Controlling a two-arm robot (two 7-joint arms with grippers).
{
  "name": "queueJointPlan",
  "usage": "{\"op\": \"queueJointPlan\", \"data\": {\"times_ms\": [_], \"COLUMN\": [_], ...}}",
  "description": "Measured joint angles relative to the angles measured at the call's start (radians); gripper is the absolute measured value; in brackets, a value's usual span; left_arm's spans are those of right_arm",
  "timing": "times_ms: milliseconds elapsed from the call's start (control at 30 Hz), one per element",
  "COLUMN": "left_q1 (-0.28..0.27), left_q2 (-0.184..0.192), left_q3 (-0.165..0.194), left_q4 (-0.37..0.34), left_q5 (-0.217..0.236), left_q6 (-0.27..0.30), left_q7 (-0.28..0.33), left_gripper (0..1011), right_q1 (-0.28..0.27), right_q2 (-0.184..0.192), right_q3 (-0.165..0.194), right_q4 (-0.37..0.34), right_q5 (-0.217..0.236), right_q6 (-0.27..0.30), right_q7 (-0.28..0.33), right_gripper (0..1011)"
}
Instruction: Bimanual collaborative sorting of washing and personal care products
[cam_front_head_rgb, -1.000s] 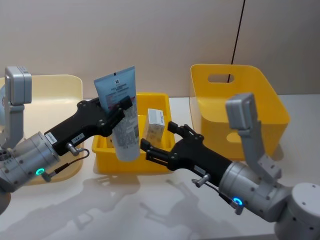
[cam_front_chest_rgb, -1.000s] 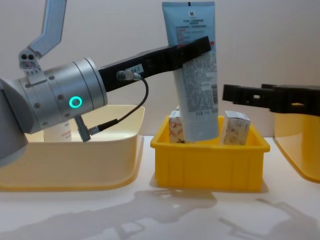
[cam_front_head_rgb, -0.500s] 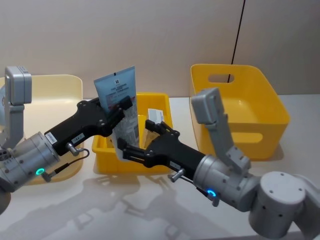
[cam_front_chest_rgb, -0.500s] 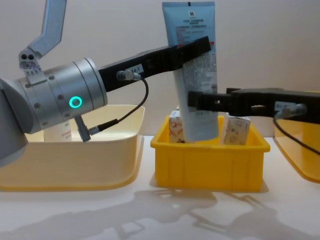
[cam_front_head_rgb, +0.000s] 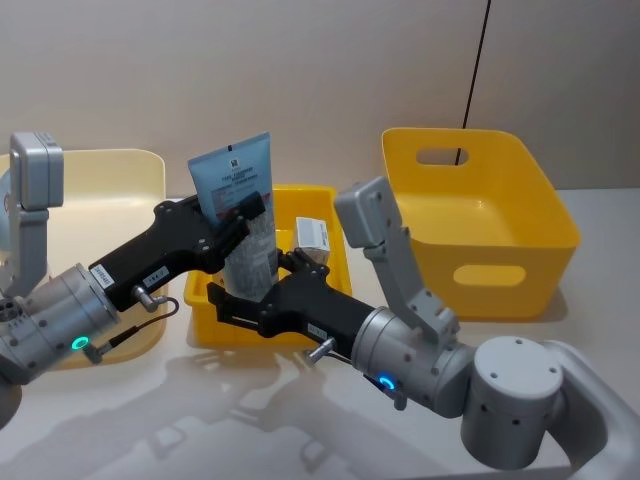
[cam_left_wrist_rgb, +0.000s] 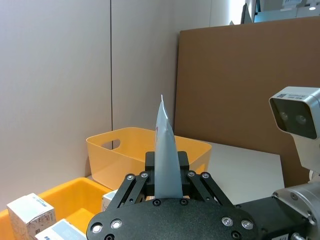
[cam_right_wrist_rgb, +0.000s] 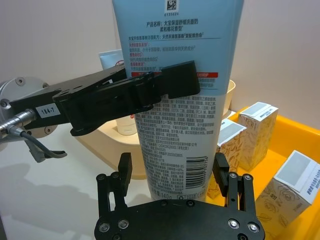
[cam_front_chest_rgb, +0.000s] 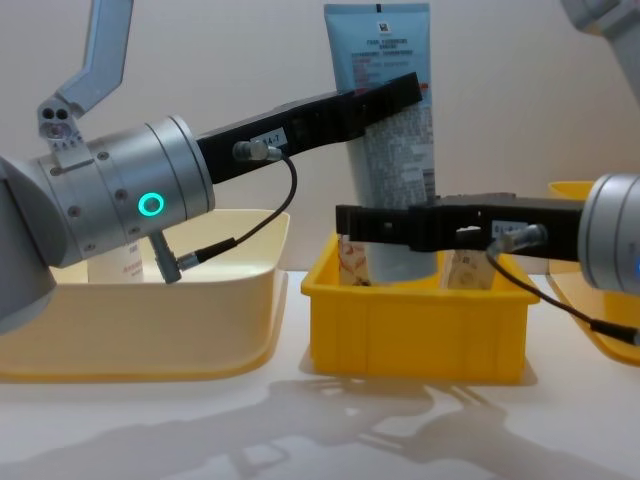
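A tall pale blue tube (cam_front_head_rgb: 240, 195) stands upright above the small yellow bin (cam_front_head_rgb: 300, 197), with my left gripper (cam_front_head_rgb: 246, 213) shut on its upper half. The same tube (cam_front_chest_rgb: 385, 60) rises well over the bin in the chest view. My right gripper (cam_right_wrist_rgb: 172, 172) is open, one finger on each side of the tube's (cam_right_wrist_rgb: 175, 125) lower body, just above the bin. Small white cartons (cam_right_wrist_rgb: 252, 132) with orange patterns sit in the bin behind it. Another tube (cam_front_chest_rgb: 120, 265) with a red mark stands in the cream tub (cam_front_chest_rgb: 150, 330).
A large yellow bin (cam_front_head_rgb: 470, 215) with a handle slot stands at the right. The cream tub (cam_front_head_rgb: 110, 190) lies at the left, under my left arm. White tabletop runs in front of the bins.
My right gripper has swept left from beside the cartons until its open fingers flank the tube's lower part. The left gripper and the tube have stayed still.
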Motion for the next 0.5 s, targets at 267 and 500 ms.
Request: {"op": "queueJointPlan", "data": {"times_ms": [267, 500], "left_q1": [0.0, 0.0], "left_q2": [0.0, 0.0], "left_q3": [0.0, 0.0], "left_q4": [0.0, 0.0], "left_q5": [0.0, 0.0], "left_q6": [0.0, 0.0], "left_q7": [0.0, 0.0], "left_gripper": [252, 251], "right_q1": [0.015, 0.021], "right_q2": [-0.016, -0.022], "right_q3": [-0.015, -0.021], "right_q4": [0.018, 0.026], "right_q5": [-0.015, -0.021], "right_q6": [0.009, 0.012], "right_q7": [-0.011, -0.015], "right_gripper": [866, 676]}}
